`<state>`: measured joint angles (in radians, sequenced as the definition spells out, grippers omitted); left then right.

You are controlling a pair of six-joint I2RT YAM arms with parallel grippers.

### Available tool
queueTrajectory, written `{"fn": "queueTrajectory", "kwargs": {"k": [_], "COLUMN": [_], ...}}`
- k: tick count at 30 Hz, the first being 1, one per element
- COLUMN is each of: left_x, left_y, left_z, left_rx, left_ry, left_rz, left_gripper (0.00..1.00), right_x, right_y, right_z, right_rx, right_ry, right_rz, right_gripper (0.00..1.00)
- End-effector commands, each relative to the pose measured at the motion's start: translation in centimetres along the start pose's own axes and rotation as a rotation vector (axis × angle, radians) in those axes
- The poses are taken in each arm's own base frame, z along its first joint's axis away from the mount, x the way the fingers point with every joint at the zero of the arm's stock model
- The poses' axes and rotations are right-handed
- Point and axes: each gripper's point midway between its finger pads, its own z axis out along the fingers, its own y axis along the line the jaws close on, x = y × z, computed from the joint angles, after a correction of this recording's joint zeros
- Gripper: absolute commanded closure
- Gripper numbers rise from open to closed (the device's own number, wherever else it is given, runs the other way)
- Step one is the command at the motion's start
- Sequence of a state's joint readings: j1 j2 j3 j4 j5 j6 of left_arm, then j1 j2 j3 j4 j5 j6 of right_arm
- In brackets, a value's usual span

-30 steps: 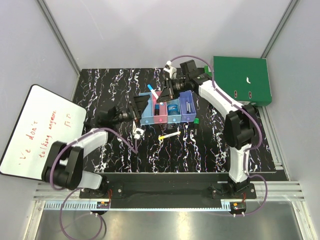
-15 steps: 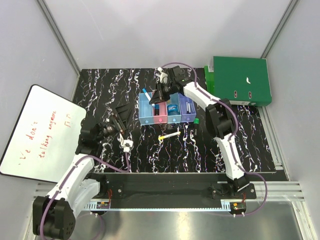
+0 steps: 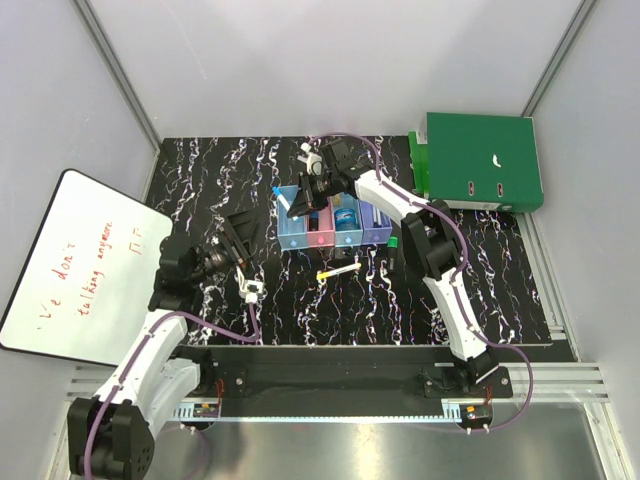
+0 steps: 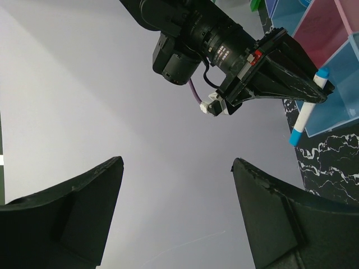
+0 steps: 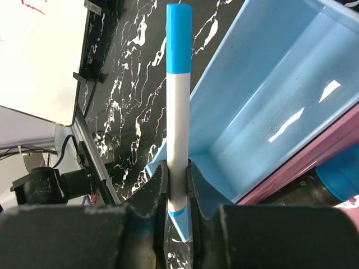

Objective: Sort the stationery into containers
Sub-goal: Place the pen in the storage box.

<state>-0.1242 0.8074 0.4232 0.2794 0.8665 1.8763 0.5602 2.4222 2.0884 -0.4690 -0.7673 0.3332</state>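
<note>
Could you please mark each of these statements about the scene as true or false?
1. The right gripper holds the blue-capped white marker. True.
2. The left gripper is shut on the yellow-and-white pen. False: its jaws are open and empty, and the pen lies on the table.
3. The round blue object sits in the pink bin. False: it is in the light blue bin beside the purple bin.
4. The green-capped dark marker lies on the table, outside the bins. True.
</note>
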Motion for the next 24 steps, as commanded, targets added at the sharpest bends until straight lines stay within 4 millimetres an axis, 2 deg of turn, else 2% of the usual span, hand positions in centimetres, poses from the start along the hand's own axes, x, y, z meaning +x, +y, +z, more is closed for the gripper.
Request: {"fn": "queueTrajectory", "kwargs": {"k": [1, 9, 12, 14, 17, 20, 24], "left_x": [-0.1, 0.5, 0.6, 0.6, 0.7, 0.9, 1.0], "left_y": [0.4, 0.8, 0.6, 0.7, 0.6, 0.9, 0.8], "left_z": [0.0, 0.0, 0.0, 0.0, 0.0, 0.0, 0.0], "left_rx": [-0.016, -0.016, -0.011, -0.012, -0.008, -0.008, -0.006], "left_ry": [-0.018, -0.013, -0.016, -0.019, -0.019, -0.017, -0.02], "left_rz": [0.005, 0.018, 0.018, 0.023, 0.023, 0.027, 0.03], "left_gripper": [0.16, 0.16, 0.16, 0.16, 0.16, 0.16, 0.16], "right_x": [-1.2, -0.5, -0.1, 0.0, 0.4, 0.5, 0.2], "right_y": [0.6, 0.1, -0.1, -0.2, -0.1, 0.0, 0.4], "right_z": [-0.3, 0.1, 0.1, 0.1, 0.0, -0.2, -0.4], "right_rx": [0.001, 0.012, 0.022, 0.026, 0.025, 0.024, 0.019], "right_ry": [-0.043, -0.034, -0.029, -0.028, -0.023, -0.021, -0.028], "right_rz": [-0.021, 0.034, 0.05, 0.061, 0.07, 0.073, 0.065], "right_gripper": [0.89, 0.88, 0.82, 0.69, 0.61, 0.55, 0.54]}}
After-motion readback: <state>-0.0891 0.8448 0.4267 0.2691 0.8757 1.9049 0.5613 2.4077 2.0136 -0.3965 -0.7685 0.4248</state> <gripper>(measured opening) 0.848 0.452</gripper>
